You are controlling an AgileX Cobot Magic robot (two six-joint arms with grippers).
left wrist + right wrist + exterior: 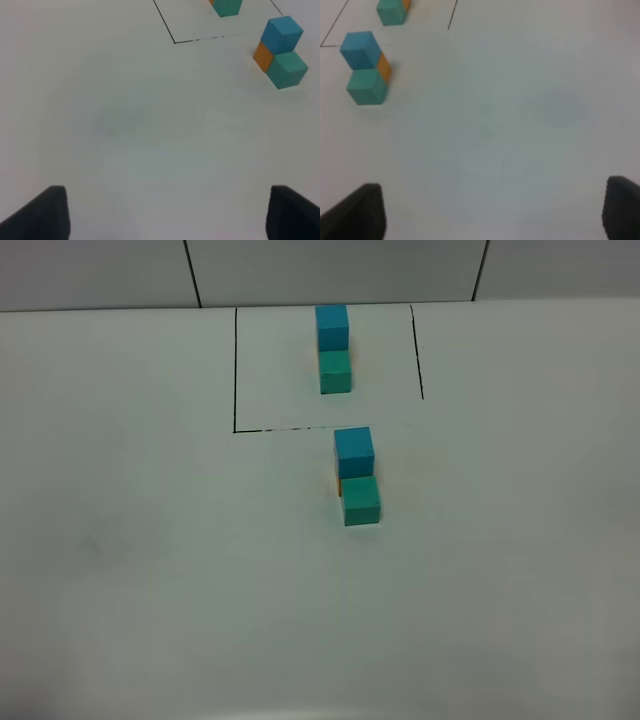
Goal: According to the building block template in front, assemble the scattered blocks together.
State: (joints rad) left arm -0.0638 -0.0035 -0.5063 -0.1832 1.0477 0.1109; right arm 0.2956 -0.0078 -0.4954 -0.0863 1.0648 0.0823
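Right, both my pincers are open and empty. Left gripper (pixel 167 212): two dark matte fingers (pixel 42 212) at the frame corners, wide gap, bare table between them. Right gripper (pixel 490 212): same, dark blunt fingers (pixel 357 210) spread wide, nothing between.

Table (pixel 150 570) is flat, white, matte, faintly smudged. Thin black drawn rectangle (pixel 235 370) at the far middle, its near line patchy and broken.

Building block template (pixel 334 350) sits inside that outline: blue cube behind, teal-green cube in front, touching. From the right wrist view an orange face shows on its side, so there seems to be an orange piece in it too; mostly cropped there.

Scattered blocks (pixel 356 477) are no longer scattered: they sit joined in one cluster just outside the rectangle's near line, close to the table's middle. Blue cube (pixel 354 451) on the far side, teal-green cube (pixel 361 501) on the near side, touching. Orange cube (pixel 263 55) tucked against both, mostly hidden from the high camera, only a thin orange sliver on the cluster's left there. Whether blue sits on top of orange or beside it, I can't tell.

All cubes: same size, sharp edges, matte flat-coloured faces.

Cluster is well apart from both grippers.
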